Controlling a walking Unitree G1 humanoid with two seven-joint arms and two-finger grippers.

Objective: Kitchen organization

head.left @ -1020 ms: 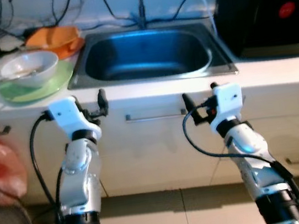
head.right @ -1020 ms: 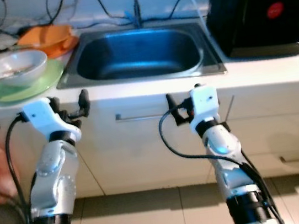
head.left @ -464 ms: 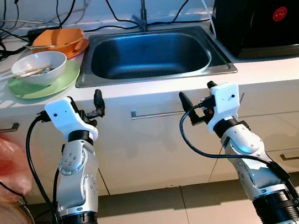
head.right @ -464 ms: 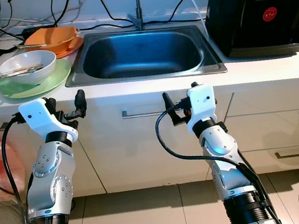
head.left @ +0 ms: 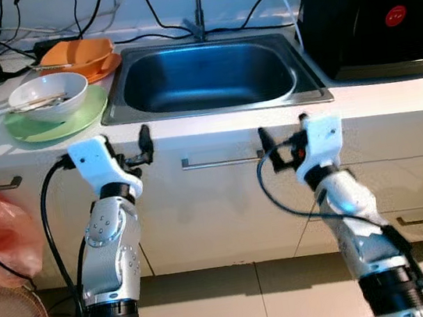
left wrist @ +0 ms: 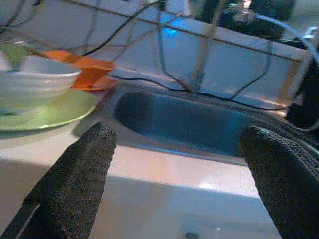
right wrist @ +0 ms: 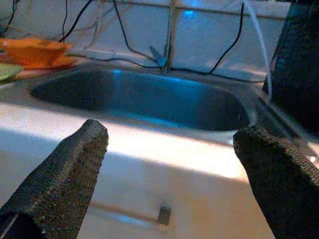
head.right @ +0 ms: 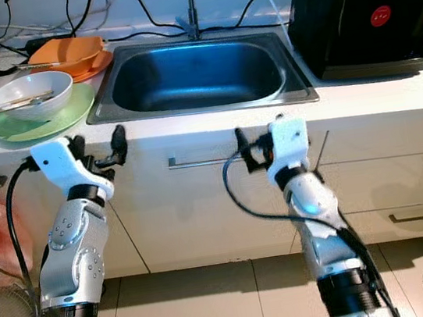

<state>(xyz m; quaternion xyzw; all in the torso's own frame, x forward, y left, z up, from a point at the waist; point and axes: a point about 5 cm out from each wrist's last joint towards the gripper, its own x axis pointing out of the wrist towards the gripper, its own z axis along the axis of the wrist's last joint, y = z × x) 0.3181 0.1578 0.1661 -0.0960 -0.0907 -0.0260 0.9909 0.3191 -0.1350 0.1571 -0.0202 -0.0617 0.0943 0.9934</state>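
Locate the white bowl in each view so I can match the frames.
Left eye view: white bowl on the green plate, left of the sink.
Right eye view: same.
Left wrist view: at the edge.
Right wrist view: not in it.
Shared landmark: the sink.

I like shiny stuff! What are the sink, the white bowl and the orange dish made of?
The sink looks like brushed stainless steel: grey, with soft blue reflections. The white bowl looks like glazed ceramic, smooth and glossy, though it could be plastic. The orange dish seems plastic or melamine: flat, bright colour with little shine.
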